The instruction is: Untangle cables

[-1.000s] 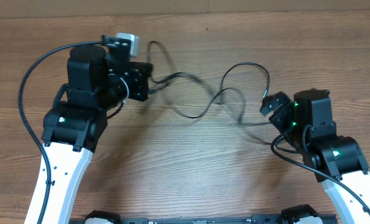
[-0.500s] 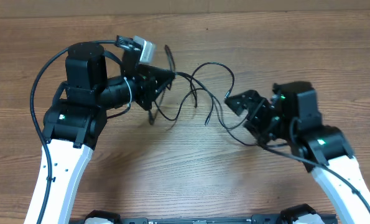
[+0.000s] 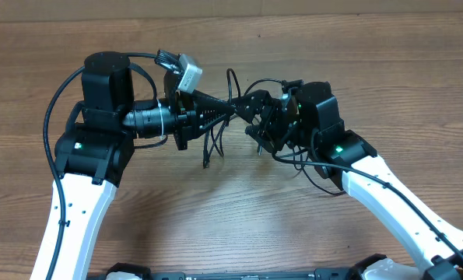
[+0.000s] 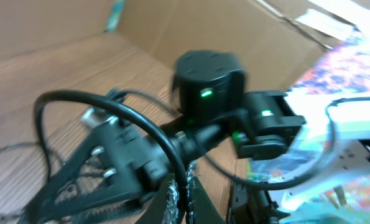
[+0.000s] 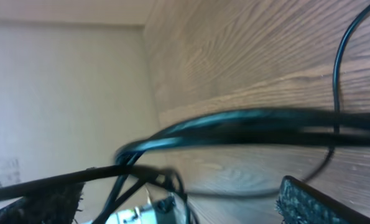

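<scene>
The wooden table [image 3: 239, 225] is filling the overhead view, and both arms are reaching toward its middle. The left arm [image 3: 91, 155] is bending in from the left side, and the right arm [image 3: 371, 183] is stretching in from the lower right, so that the two wrists are almost meeting. The left gripper [image 3: 231, 112] is pointing to the right with its jaws pressed together, and it is pinching the cables [image 3: 212, 140] at its tip. The right gripper [image 3: 253, 117] is facing it, just beside it. Its jaws are standing wide apart, and in the right wrist view the cables [image 5: 247, 121] are running across the gap between them without being squeezed. The cables are gathering in a small black bundle between the two grippers. One loop is rising behind the bundle, and some thin strands are hanging down toward the table. I cannot tell if their ends are touching the wood.
</scene>
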